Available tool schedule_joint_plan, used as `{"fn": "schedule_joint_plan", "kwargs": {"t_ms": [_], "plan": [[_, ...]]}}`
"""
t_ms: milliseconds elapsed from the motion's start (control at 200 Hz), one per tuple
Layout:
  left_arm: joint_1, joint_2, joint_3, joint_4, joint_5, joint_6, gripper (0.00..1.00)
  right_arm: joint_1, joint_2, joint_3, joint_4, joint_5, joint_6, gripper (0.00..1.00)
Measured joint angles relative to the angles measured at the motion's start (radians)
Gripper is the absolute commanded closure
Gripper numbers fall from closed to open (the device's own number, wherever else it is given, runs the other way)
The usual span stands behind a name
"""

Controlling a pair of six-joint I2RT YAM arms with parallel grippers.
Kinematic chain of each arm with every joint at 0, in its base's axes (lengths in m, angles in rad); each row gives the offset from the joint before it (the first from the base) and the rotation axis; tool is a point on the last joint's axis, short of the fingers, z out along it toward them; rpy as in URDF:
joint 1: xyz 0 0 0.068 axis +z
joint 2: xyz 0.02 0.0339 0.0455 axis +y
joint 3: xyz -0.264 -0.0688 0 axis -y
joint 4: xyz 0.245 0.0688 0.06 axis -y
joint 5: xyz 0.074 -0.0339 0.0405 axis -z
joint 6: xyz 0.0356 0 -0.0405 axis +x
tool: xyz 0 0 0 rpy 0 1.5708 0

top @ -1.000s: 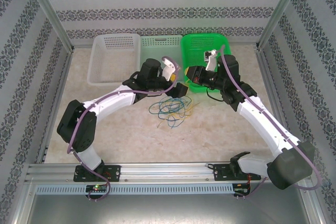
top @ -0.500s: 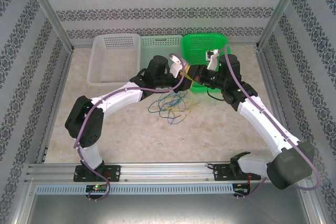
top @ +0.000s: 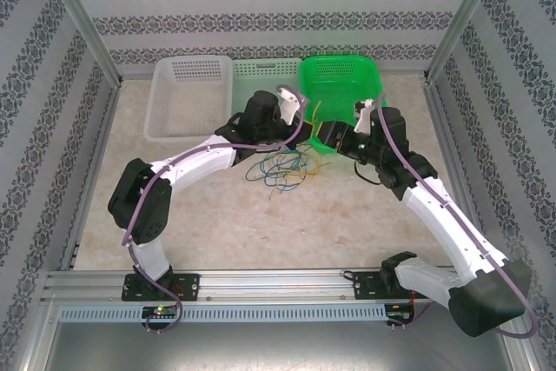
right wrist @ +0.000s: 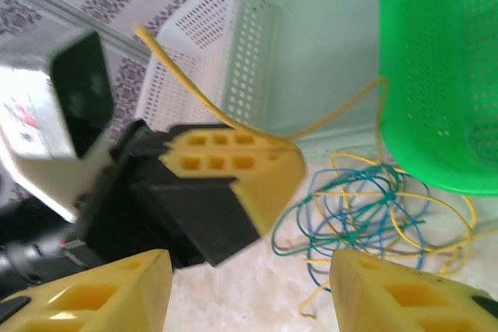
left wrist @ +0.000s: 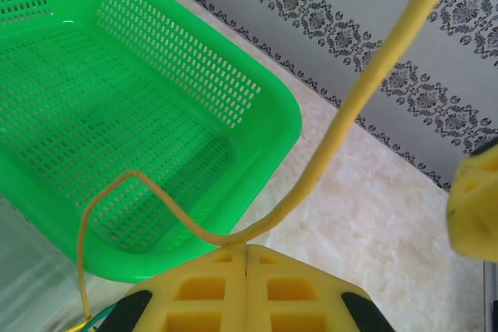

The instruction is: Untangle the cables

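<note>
While the left claw [left wrist: 247, 248] is pressing its two yellow pads flat together, it is pinching one yellow cable [left wrist: 342, 114] in the seam between them. In the left wrist view, one stretch of that cable is rising toward one o'clock. The other is arching toward nine o'clock and dropping to the low corner.

The right claw [right wrist: 250, 266] is standing roughly half open with nothing between its jaws. It is facing the left claw, and in the overhead view it is sitting just beside it at three o'clock.

The tangle of cables [top: 280, 167] is lying on the surface [top: 217, 223] at about seven o'clock from the left claw. Yellow, blue and dark green loops are crossing one another in it. The held cable seems to be trailing down into that heap, though exactly where it joins is hard to tell.

The green basket [top: 339, 59] is sitting at twelve o'clock from both claws. A pale basket [top: 265, 71] is at eleven o'clock and a white basket [top: 187, 97] at ten o'clock.

These cables are looking very light, thin and limp, with a springy curl. They are likely to lift with almost no effort, but also to drag neighbouring loops along wherever they cross. The smooth coating may slide through flat pads under a sharp tug. A good hold is probably a short way in from a free end, or on a bare stretch clear of the crossings. A slow pull away from the heap would then let the curls slip out rather than tighten into a knot.
</note>
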Motion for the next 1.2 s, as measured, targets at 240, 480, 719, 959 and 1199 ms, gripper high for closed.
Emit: {"fn": "schedule_joint_plan", "kwargs": {"t_ms": [240,480,719,959,1199], "plan": [[0.0,0.0,0.0,0.0,-0.014,-0.033,0.98,-0.005,-0.016,-0.034,-0.063,0.052,-0.031,0.39],[0.007,-0.002,-0.006,0.004,-0.033,-0.067,0.99,-0.019,0.075,-0.141,-0.06,0.09,-0.075,0.52],[0.027,-0.057,-0.079,0.026,-0.047,-0.101,0.99,0.003,0.334,-0.142,-0.018,0.096,-0.134,0.47],[0.04,-0.141,-0.111,0.077,-0.039,-0.125,0.99,0.003,0.459,-0.117,0.069,0.127,-0.139,0.49],[0.04,-0.161,-0.124,0.128,-0.03,-0.156,0.91,0.014,0.577,-0.063,0.158,0.147,-0.134,0.55]]}}
